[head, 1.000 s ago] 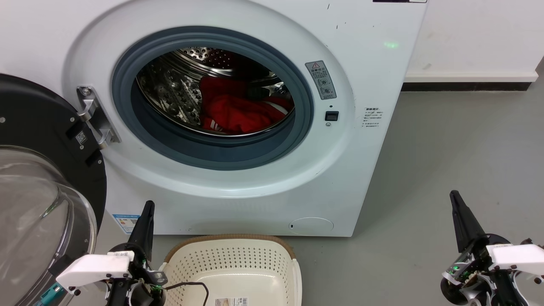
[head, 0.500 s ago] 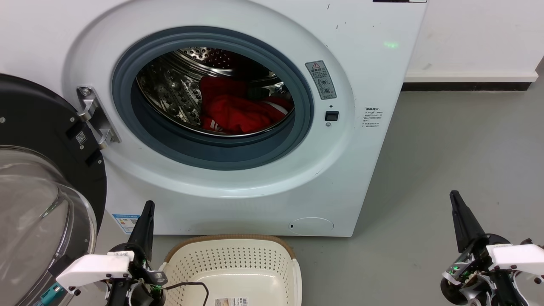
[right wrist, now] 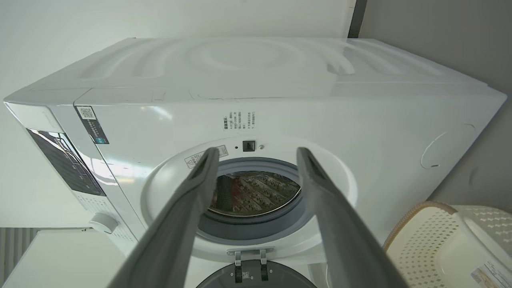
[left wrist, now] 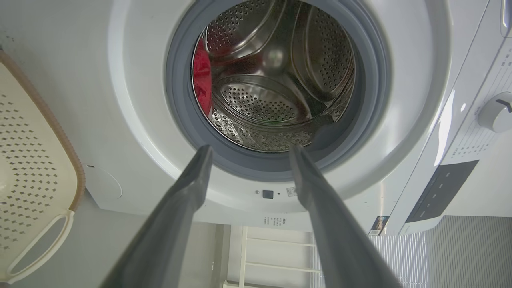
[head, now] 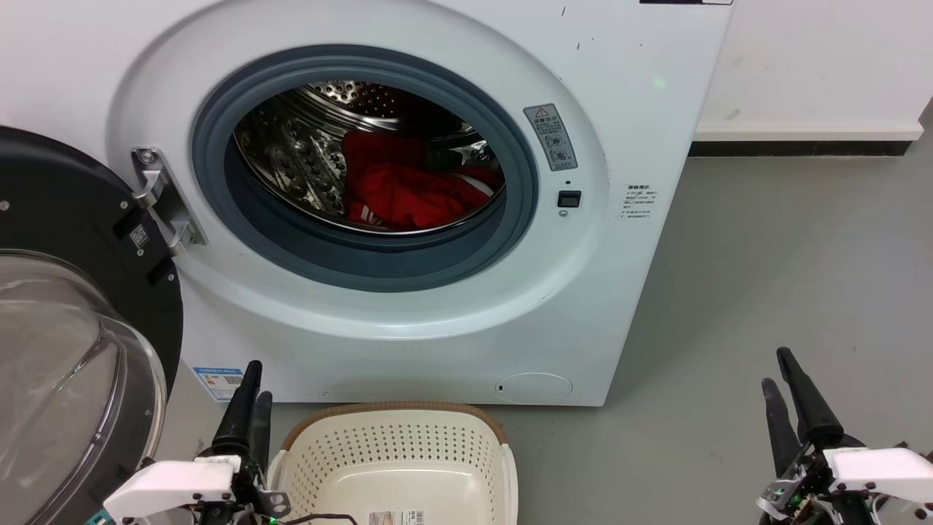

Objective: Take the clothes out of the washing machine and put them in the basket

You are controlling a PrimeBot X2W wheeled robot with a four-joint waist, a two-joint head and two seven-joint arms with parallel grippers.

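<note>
The first step, reaching in for the laundry, has not begun. The clothes (head: pixel 408 193) lie in a red heap low in the drum (head: pixel 291 153) of the washing machine (head: pixel 641 109), towards its right side and back from the opening. The door (head: pixel 73 219) stands swung wide to the left. The basket (head: pixel 393 405) sits on the floor (head: pixel 765 255) just in front of the machine, below the porthole, and holds no garment. The left tool (head: pixel 258 380) hangs low beside the basket's left edge. The right tool (head: pixel 775 368) hangs well off to the right over bare floor. Both point towards the machine, and in the wrist views each has its fingers spread apart with nothing between them. The next move probably calls for one arm to rise to the height of the porthole and pass over the grey seal (head: pixel 364 266) without catching it. It must go deep enough for the open fingers to straddle a fold of red fabric before closing. The heap looks loose, so a shallow pinch may lift only part of it.
</note>
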